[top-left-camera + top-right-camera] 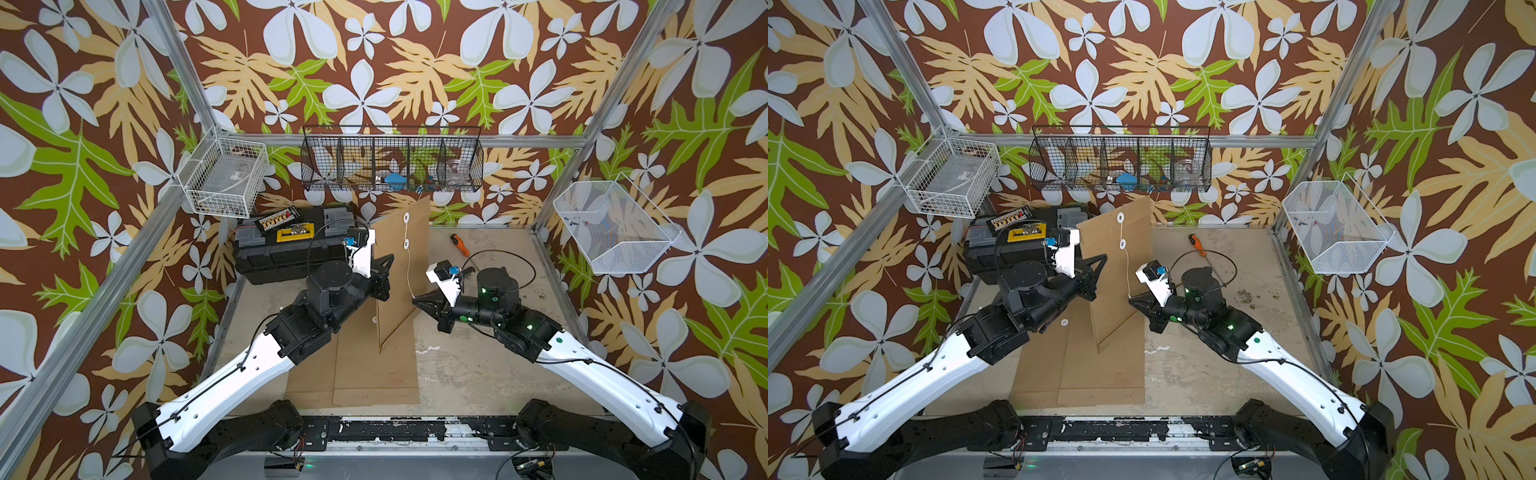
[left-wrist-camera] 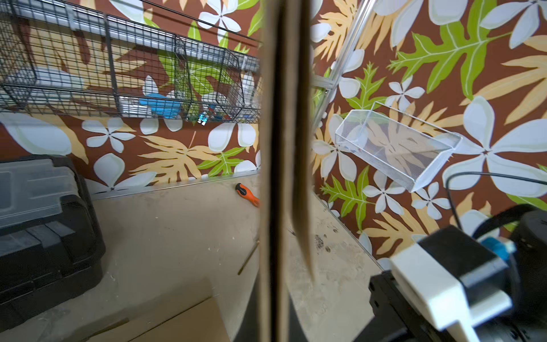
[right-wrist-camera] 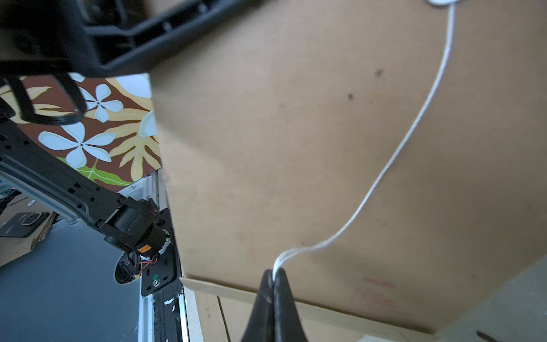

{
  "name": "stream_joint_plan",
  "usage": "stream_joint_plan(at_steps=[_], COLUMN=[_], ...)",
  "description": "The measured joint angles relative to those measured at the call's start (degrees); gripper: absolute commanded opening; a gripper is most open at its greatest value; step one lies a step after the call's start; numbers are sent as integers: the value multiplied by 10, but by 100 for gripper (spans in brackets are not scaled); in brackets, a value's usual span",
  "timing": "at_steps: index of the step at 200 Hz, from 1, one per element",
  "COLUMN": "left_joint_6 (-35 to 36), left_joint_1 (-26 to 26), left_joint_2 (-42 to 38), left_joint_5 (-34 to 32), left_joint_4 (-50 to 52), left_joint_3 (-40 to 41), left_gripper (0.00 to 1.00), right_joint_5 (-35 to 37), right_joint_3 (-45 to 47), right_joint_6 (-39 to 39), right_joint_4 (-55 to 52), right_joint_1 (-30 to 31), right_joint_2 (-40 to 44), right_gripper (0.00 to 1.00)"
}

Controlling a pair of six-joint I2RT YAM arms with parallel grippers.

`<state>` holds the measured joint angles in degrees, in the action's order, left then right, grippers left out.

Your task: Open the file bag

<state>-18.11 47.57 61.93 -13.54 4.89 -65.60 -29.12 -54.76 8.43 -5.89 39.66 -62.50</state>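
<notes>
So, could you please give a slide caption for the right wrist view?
Right gripper shut on the white string of the upright brown file bag.

Brown kraft file bag (image 1: 392, 299) is held up above the table, near upright, one side edge pinched in my left claw (image 1: 390, 258). Two white closure discs sit on its face: upper disc (image 1: 406, 216) and lower disc (image 1: 406, 243). White string (image 3: 414, 130) runs from the lower disc in a slack curve to my right claw (image 3: 273, 275), clamped at the tips.
</notes>
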Motion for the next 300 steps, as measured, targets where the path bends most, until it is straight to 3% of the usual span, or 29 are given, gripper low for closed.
stream_joint_plan(at_steps=[62, 300], left_joint_6=[0, 2], left_joint_1=[1, 1], left_joint_2=[20, 41], left_joint_5=[-42, -60], left_joint_4=[-43, -55], left_joint_3=[5, 16], left_gripper=[0, 0], right_joint_5=[-43, -125], right_joint_3=[-8, -16], right_joint_6=[21, 18], right_joint_4=[45, 64], right_joint_1=[13, 40], right_joint_2=[-18, -11], right_gripper=[0, 0])
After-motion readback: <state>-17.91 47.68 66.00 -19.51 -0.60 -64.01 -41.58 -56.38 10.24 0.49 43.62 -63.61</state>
